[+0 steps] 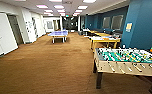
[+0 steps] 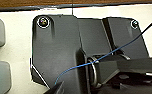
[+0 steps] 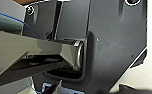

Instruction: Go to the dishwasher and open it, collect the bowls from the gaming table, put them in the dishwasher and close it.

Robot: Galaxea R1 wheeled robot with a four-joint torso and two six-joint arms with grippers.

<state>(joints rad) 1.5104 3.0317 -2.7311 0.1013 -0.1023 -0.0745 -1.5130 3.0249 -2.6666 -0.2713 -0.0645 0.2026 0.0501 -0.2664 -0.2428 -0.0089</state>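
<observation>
Gripper state: cannot be determined for either arm. Both wrist views present the robot's own dark plate and jointed bar with a thin blue cable across them, and no fingers can be made out.

Surroundings, head view: the robot stands on brown carpet (image 1: 47,62) in a long games room. Close on the right is a table-football table (image 1: 127,61) with a green field, rods and a pale wooden side on dark legs. Beyond it, along the same side and against the blue wall (image 1: 144,25), stands the gaming table (image 1: 104,40), yellow-framed with a light top; whatever lies on its surface is too small to identify. Farther down the room, nearer the centre, is a blue table-tennis table (image 1: 58,33). The left side is lined with white walls and a white door (image 1: 2,32), with a darker doorway just past it. Rows of rectangular ceiling lights (image 1: 58,7) run toward the far end.
</observation>
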